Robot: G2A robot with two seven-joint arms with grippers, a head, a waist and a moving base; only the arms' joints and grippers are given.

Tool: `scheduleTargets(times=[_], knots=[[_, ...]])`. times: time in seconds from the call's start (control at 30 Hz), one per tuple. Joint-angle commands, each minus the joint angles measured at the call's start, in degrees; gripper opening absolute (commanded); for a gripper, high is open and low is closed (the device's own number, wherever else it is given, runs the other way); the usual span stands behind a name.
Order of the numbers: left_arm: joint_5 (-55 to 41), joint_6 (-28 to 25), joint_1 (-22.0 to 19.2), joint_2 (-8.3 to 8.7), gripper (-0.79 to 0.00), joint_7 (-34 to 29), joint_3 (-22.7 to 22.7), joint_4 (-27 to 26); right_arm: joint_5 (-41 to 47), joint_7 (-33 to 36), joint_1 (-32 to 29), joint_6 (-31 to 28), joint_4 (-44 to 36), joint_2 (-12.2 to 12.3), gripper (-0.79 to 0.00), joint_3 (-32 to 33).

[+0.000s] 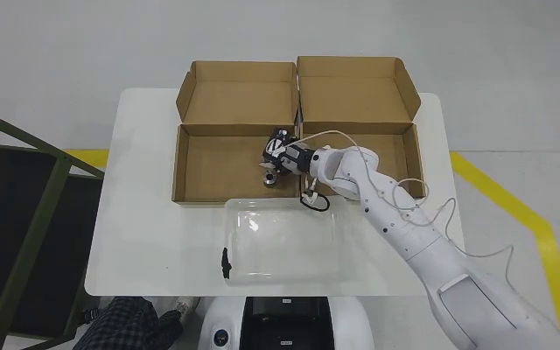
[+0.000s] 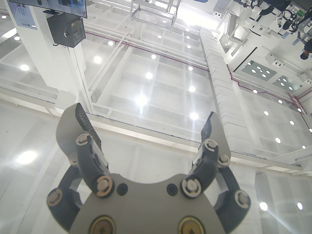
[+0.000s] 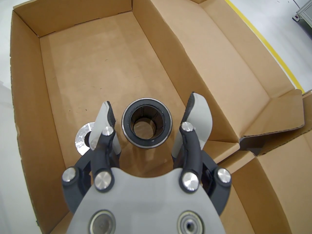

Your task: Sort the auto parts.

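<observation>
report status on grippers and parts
Right gripper open, straddling upright bearing in cardboard box. Left gripper open, empty. Washer beside bearing, close to one finger.

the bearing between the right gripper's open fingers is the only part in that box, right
Not the only part: a silver ring lies beside the bearing on the box floor, as the right wrist view shows. The right gripper is open, a finger either side of the bearing.

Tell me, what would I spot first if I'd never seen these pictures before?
Probably the right gripper, hanging open inside a cardboard box, with a black ring-shaped part standing between its jaws, touching neither. A shiny silver disc lies right beside that part on the box floor. The left gripper, also open, points up at bright ceiling lights.
</observation>
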Motion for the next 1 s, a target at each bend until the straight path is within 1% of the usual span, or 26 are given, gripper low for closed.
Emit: scheduleTargets(times=[0.0, 0.3, 0.4, 0.53, 0.57, 0.77, 0.97], knots=[[0.0, 0.0, 0.0, 0.0, 0.0, 0.0, 0.0, 0.0, -0.2, -0.7, -0.3, -0.4, -1.1, 0.2, -0.175, 0.6], [0.0, 0.0, 0.0, 0.0, 0.0, 0.0, 0.0, 0.0, -1.4, -0.5, -3.5, -1.8, -9.4, 1.7, -0.135, 5.3], [0.0, 0.0, 0.0, 0.0, 0.0, 0.0, 0.0, 0.0, -1.4, 0.1, -5.5, -2.5, -13.4, 2.5, -0.092, 7.6], [0.0, 0.0, 0.0, 0.0, 0.0, 0.0, 0.0, 0.0, -1.4, 0.9, -9.4, -4.0, -19.3, 3.7, -0.006, 11.0], [0.0, 0.0, 0.0, 0.0, 0.0, 0.0, 0.0, 0.0, -1.4, 1.1, -10.4, -4.3, -20.7, 4.0, 0.0, 11.9], [0.0, 0.0, 0.0, 0.0, 0.0, 0.0, 0.0, 0.0, -2.0, 1.5, -16.6, -6.6, -28.4, 5.9, 0.0, 17.7], [0.0, 0.0, 0.0, 0.0, 0.0, 0.0, 0.0, 0.0, -2.0, 1.2, -21.9, -9.2, -34.5, 7.5, 0.0, 23.8]])
